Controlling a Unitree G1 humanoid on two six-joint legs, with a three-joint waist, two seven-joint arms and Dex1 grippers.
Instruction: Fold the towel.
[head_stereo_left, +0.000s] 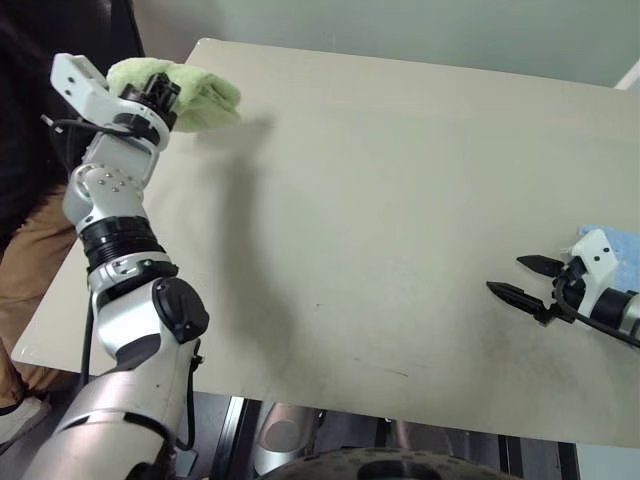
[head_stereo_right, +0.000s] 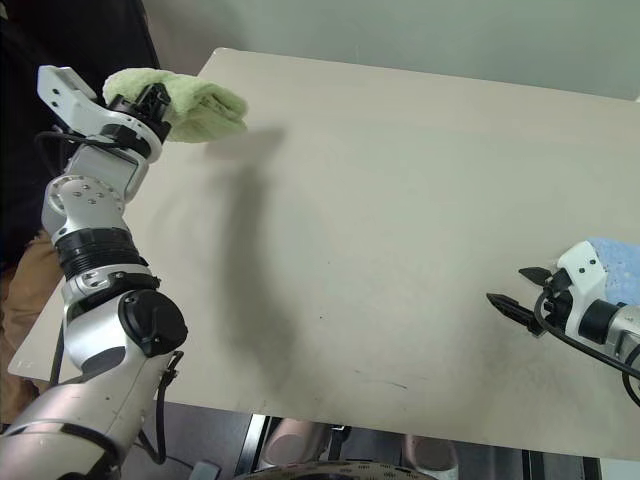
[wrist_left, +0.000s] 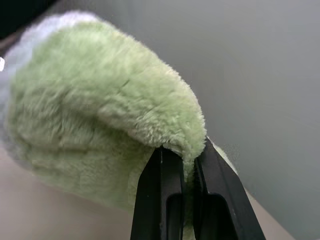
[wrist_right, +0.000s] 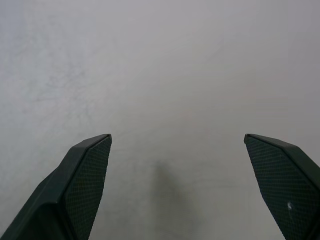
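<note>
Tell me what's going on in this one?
The robot's left gripper is shut on a bunched light green terry cloth towel, holding it up at the far left corner of the beige table. The right gripper hangs open and empty above the table's right side, just ahead of a light blue towel at the right edge. A person in tan trousers is left of the table.

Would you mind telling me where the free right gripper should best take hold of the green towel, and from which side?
Probably the rounded bundle end jutting past the left gripper, approached from the table's middle: the towel is bunched, and that end faces the open right gripper.
</note>
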